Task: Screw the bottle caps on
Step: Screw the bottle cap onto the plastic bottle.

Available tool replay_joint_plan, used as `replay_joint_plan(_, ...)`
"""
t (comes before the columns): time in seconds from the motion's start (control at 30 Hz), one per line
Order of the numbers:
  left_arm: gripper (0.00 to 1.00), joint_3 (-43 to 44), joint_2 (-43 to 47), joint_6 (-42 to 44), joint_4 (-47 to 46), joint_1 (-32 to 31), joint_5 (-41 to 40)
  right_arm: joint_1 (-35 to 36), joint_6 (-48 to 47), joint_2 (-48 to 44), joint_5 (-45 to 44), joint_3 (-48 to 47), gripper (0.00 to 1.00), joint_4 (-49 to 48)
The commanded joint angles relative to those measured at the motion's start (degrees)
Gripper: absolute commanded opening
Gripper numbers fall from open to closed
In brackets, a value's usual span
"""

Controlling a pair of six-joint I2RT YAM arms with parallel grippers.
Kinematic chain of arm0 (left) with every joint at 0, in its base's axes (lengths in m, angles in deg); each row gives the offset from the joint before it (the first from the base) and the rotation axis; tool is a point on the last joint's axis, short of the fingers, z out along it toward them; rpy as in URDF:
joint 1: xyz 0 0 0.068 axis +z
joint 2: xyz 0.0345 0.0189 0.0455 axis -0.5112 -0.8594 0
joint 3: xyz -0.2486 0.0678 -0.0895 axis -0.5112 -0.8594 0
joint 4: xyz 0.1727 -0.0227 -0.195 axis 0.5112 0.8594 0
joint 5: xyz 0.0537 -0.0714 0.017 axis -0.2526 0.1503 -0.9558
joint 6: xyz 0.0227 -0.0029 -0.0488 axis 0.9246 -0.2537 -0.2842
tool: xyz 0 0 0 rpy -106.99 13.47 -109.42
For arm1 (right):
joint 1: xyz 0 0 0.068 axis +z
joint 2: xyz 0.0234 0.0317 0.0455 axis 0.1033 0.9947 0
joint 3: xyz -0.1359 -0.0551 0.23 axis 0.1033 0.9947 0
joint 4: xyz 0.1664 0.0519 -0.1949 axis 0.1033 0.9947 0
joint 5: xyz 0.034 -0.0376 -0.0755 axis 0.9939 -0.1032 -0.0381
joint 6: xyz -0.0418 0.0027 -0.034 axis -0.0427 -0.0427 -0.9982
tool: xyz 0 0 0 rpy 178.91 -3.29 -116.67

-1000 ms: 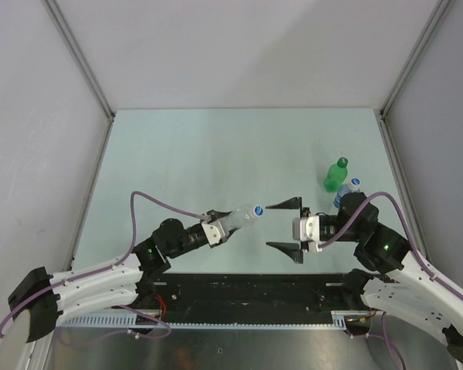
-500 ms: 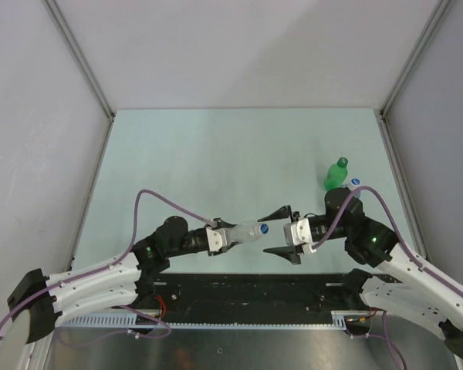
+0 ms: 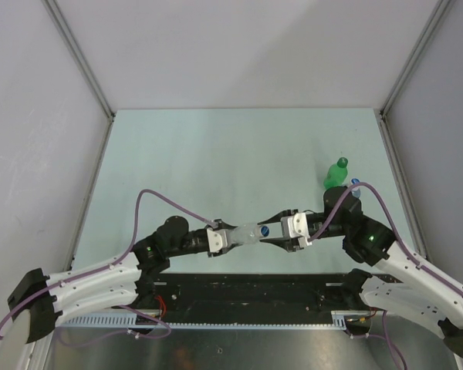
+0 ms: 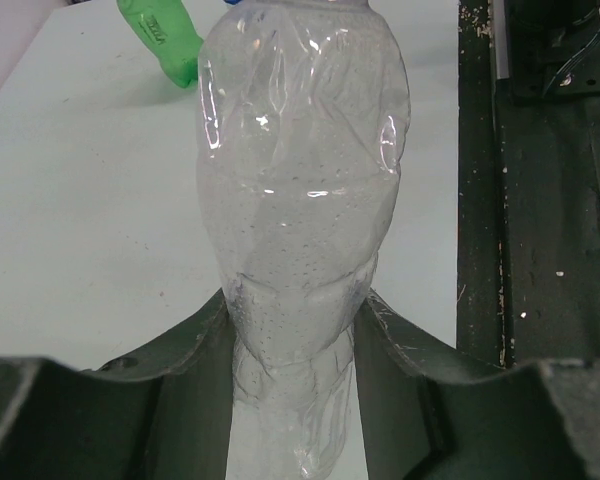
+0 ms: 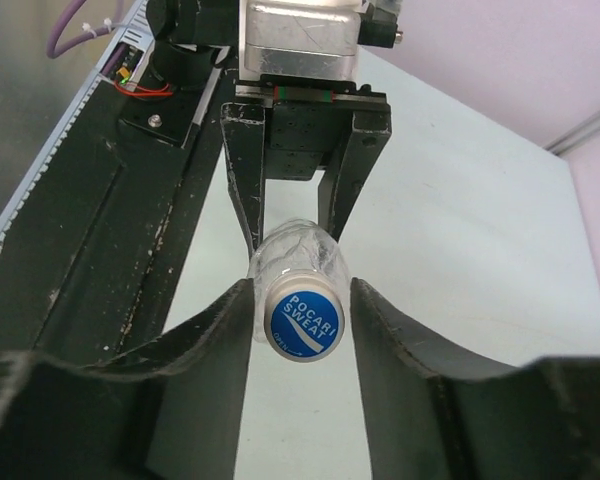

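Observation:
My left gripper is shut on the base of the clear unlabelled bottle and holds it level above the table's near edge, neck to the right. The left wrist view shows the bottle pinched between the fingers. Its white cap, with a blue printed top, sits on the neck. My right gripper faces it, jaws on either side of the cap with narrow gaps showing. The green bottle stands capped at the right. The blue-label bottle is mostly hidden behind my right arm.
The black base rail runs along the near edge under both grippers. Grey walls and metal frame posts enclose the pale green table. The green bottle also shows in the left wrist view.
My right gripper moved left onto the bottle's cap and narrowed its jaws from wide open. My left gripper brought the bottle slightly toward the near edge and lower.

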Motion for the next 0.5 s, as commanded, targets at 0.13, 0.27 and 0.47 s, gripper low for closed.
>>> replay_joint_plan(0.13, 0.0, 2.93, 2.77, 0.85, -0.94, -0.05, 1.19, -0.13, 4.61, -0.37, -1.91, -0.35, 0.41, -3.58)
replay_joint_plan(0.27, 0.0, 3.67, 4.78, 0.67, -1.04, -0.04, 0.39, -0.13, 7.72, 0.47, -3.91, -0.31, 0.3, -5.36)
replay_joint_plan(0.47, 0.0, 7.67, 2.33, -0.56, -3.69, -0.17, -13.92, 0.62, 40.48, 5.52, -26.37, -0.31, 0.01, -19.99)
